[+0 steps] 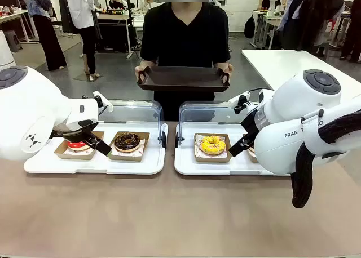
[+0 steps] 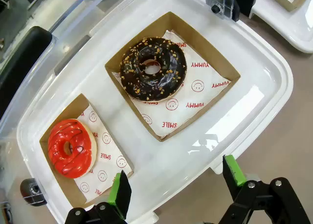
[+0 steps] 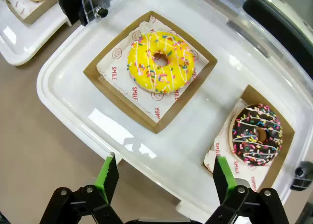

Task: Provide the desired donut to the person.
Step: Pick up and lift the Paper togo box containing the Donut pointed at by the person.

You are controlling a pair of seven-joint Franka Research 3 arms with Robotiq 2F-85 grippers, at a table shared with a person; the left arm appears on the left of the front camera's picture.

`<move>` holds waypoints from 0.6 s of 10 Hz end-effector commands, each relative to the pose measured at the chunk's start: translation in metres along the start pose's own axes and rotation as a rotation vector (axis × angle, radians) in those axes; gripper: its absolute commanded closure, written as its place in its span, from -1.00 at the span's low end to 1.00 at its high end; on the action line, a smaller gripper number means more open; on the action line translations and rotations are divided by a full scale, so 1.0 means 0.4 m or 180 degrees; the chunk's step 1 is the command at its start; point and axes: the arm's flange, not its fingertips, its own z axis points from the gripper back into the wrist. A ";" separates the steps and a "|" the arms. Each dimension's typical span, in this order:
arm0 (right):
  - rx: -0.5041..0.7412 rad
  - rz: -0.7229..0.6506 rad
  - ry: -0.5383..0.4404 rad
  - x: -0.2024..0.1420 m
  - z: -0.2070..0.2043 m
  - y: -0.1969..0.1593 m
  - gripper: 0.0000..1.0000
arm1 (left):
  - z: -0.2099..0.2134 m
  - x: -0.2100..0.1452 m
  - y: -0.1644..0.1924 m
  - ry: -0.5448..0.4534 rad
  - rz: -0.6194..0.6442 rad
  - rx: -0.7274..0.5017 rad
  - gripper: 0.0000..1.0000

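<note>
Step in hand: choosing; nothing lifted yet. The left gripper (image 2: 175,177) hangs with jaws apart and empty over the near edge of the left white tray (image 2: 254,101). The right gripper (image 3: 164,163) is likewise spread and empty over the near edge of the right white tray (image 3: 63,87).

Left tray: red donut (image 2: 70,148) at the left end, nut-topped chocolate donut (image 2: 153,67) at the right end. Right tray: yellow donut (image 3: 160,61) left, sprinkled chocolate donut (image 3: 257,134) right. Each sits in a cardboard box (image 2: 208,47).

Which one is wanted cannot be told. Next move, judged: grip the chosen box by a wall and carry it past the raised clear lids (image 1: 135,109) to the dark tray (image 1: 182,78) held by the person (image 1: 185,30) at the far edge.

The table (image 1: 169,213) is brown and bare on the near side. The room behind is busy, with other tables.
</note>
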 end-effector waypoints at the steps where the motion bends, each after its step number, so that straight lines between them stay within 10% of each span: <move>1: 0.0000 0.0000 0.0000 0.000 0.000 0.000 -1.00 | 0.000 0.000 0.000 0.0000 0.0000 0.0000 -1.00; 6: 0.0000 0.0000 0.0000 0.000 0.000 0.000 -1.00 | 0.000 0.000 0.000 0.0000 0.0000 0.0000 -1.00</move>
